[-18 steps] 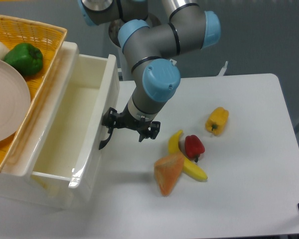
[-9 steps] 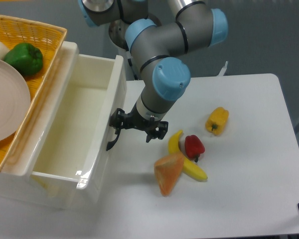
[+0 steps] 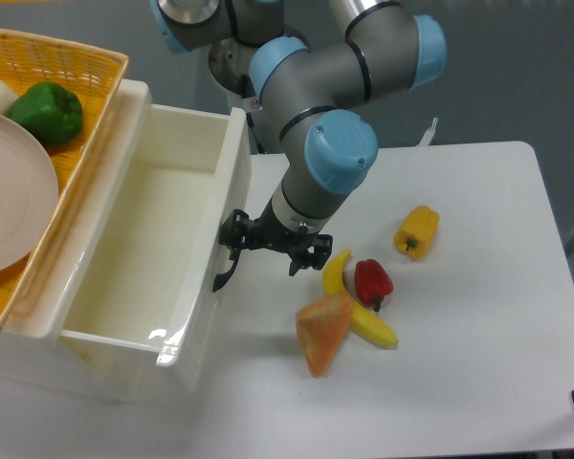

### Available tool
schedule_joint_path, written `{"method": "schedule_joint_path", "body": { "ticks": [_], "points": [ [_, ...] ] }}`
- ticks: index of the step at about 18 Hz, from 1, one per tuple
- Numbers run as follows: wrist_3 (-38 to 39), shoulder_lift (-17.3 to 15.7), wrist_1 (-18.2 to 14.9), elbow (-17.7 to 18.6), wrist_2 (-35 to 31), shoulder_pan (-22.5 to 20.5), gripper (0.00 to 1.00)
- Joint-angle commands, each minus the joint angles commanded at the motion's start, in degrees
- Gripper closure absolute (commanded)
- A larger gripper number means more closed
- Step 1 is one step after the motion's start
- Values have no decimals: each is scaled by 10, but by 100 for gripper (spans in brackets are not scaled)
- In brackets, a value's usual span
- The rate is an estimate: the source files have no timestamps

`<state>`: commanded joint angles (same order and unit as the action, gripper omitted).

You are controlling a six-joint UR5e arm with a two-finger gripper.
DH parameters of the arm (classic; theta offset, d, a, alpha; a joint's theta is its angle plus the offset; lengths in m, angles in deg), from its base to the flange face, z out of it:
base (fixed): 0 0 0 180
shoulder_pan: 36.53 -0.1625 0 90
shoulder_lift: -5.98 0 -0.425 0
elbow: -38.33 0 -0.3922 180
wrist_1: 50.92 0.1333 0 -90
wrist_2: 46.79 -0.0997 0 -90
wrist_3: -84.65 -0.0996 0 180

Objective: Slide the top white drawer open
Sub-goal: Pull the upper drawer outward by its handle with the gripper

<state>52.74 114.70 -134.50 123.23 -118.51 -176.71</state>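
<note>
The top white drawer [image 3: 153, 239] is a glossy cream-white box, pulled far out to the right of the cabinet, and its inside is bare. Its curved black handle [image 3: 226, 270] sticks out from the front panel. My gripper [image 3: 268, 244] is right at that panel, its left finger at the handle. The other finger [image 3: 311, 256] hangs free over the table. The fingers are spread open and do not clamp the handle.
A yellow wicker basket [image 3: 86, 124] on the cabinet top holds a plate [image 3: 10, 201], a green pepper [image 3: 46, 112] and a white item. On the table lie a banana [image 3: 359, 306], a red pepper [image 3: 372, 280], a yellow pepper [image 3: 417, 231] and an orange wedge [image 3: 323, 333].
The drawer has slid further out to the right, with my gripper and arm moving right along with its front panel. The food on the table has stayed put.
</note>
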Motion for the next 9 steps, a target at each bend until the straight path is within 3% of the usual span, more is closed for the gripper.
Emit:
{"method": "schedule_joint_path", "body": {
  "ticks": [9],
  "points": [
    [0, 5, 1, -11, 1, -4, 0]
  ]
}}
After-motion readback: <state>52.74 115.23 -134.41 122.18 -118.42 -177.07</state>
